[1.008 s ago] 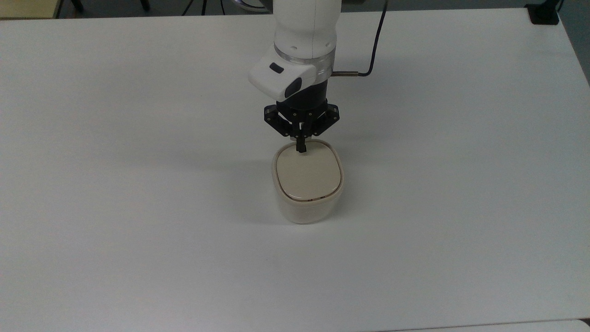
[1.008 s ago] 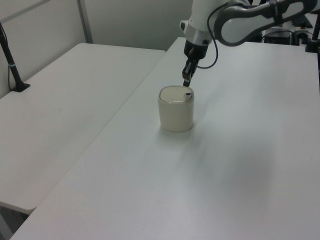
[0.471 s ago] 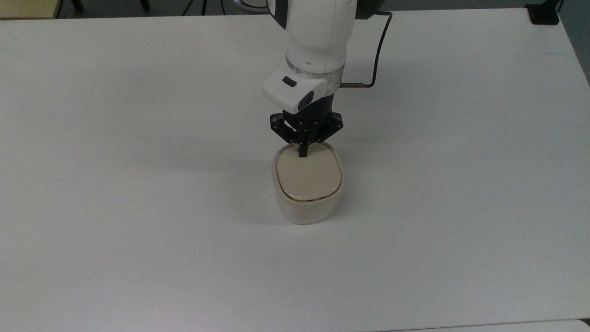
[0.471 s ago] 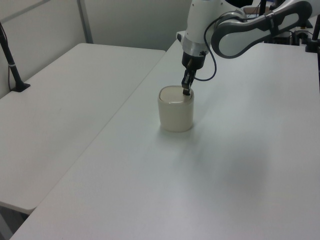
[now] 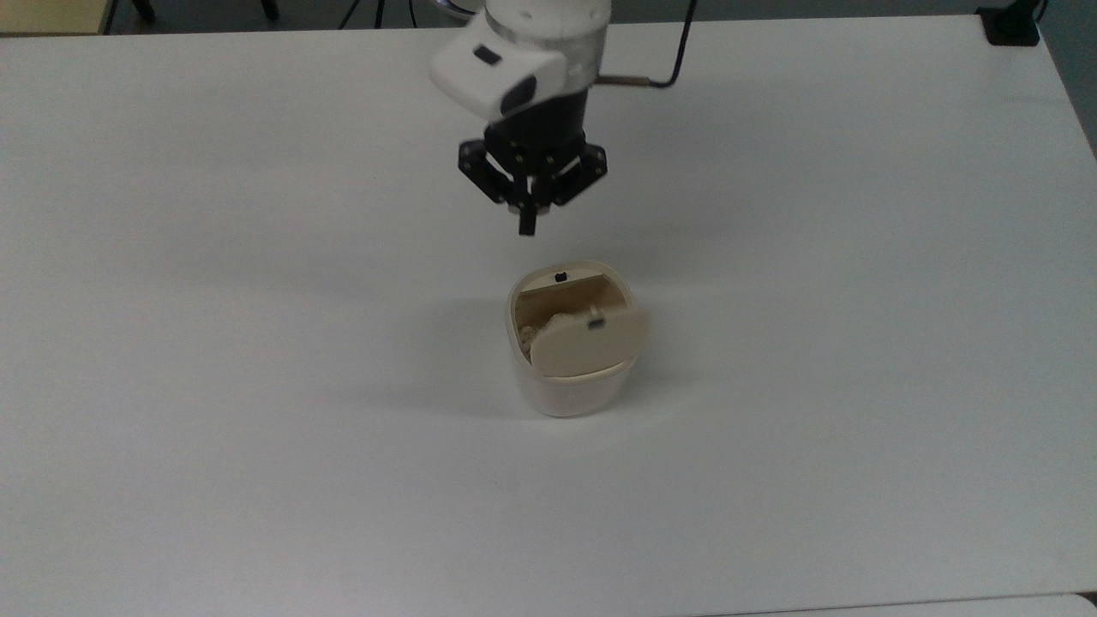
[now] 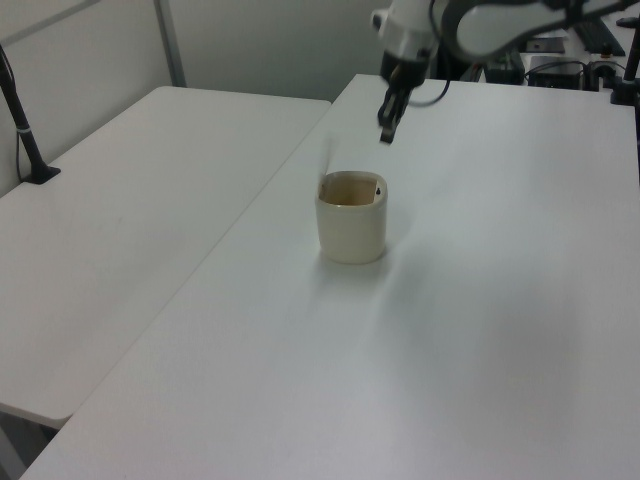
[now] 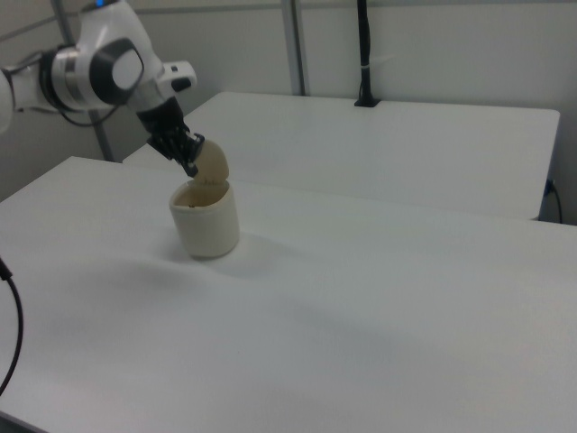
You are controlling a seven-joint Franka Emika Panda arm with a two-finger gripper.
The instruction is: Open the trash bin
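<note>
Now the trash bin (image 5: pixel 572 377) stands mid-table (image 5: pixel 257 343), beige lid (image 5: pixel 590 343) tipped up, interior exposed. Gripper (image 5: pixel 527 224) hangs above and apart from it, fingers pressed together, holding nothing.

arm (image 5: pixel 540 34): lifting away | gripper (image 5: pixel 527 224): jaws together, holding nothing

Count: 1 trash bin (image 5: pixel 572 377) with 1 lid (image 5: pixel 590 344) and 1 black button (image 5: pixel 560 276). 1 arm (image 5: pixel 531 51) with 1 gripper (image 5: pixel 527 224), 2 fingers. 2 desks: 1 desk (image 5: pixel 257 428) carrying the bin, 1 second desk (image 6: pixel 120 230) alongside. 1 black pole (image 7: pixel 363 54).
</note>
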